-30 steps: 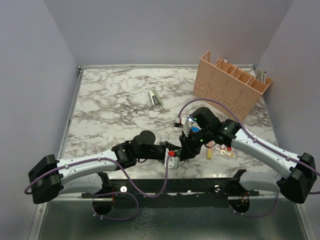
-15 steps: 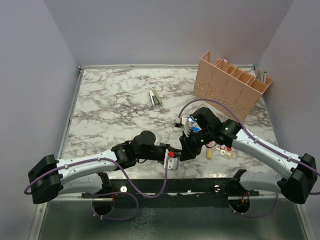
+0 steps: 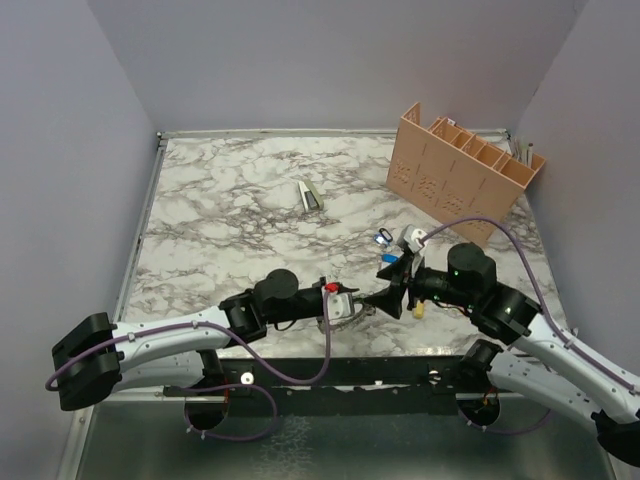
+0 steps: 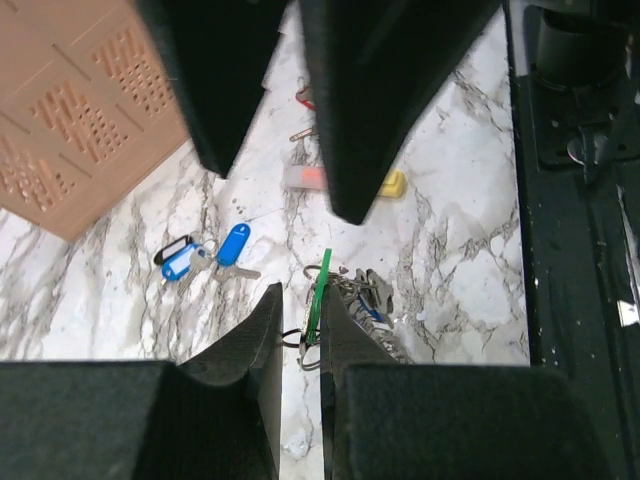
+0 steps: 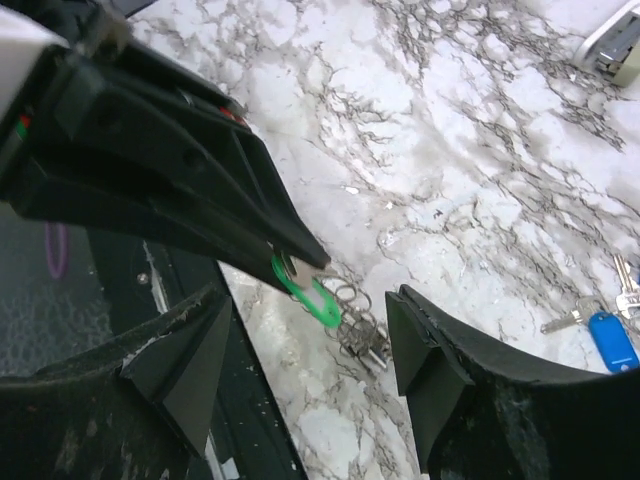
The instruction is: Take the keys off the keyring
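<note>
my l tool (image 4: 300, 305) pinches green key (image 4: 320, 285) by keyring (image 5: 358, 322); r tool (image 5: 305, 305) wide, facing it; blue keys (image 4: 235, 243) on desk (image 4: 450, 250) beyond.

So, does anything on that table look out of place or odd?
Mildly. Two blue-headed keys lie loose on the marble table, apart from the keyring. The left gripper pinches a green key tag edge-on, with the tangled keyring trailing beside it. Nothing looks spilled or broken.
</note>
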`<action>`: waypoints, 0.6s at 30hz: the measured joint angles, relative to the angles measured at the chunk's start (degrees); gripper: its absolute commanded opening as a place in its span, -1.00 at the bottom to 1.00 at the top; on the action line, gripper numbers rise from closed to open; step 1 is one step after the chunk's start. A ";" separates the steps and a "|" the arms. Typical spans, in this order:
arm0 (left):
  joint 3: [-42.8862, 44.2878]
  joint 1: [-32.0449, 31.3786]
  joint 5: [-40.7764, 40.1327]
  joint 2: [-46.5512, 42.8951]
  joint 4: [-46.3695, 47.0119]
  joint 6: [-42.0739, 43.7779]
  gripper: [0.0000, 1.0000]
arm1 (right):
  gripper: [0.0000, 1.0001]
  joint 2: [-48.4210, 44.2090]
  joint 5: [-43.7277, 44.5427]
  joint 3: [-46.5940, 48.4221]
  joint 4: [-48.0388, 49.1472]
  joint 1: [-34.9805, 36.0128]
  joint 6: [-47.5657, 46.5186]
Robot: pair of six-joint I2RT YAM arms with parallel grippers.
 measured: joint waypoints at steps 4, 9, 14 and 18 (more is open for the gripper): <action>-1.95 -0.39 -4.70 -0.50 3.67 -5.95 -1.00 | 0.24 -6.10 1.11 -10.27 9.31 0.00 1.70; -3.82 -1.20 -9.99 -0.96 7.34 -12.39 -1.00 | 0.08 -7.78 0.42 -18.95 20.20 0.00 2.69; -4.83 -1.86 -15.17 -1.03 10.32 -18.45 -1.00 | -0.06 -5.77 -1.14 -24.44 31.28 0.00 3.06; -5.84 -1.88 -17.70 -1.03 12.46 -22.05 -1.00 | -0.09 -2.95 -2.03 -26.71 38.03 0.00 3.04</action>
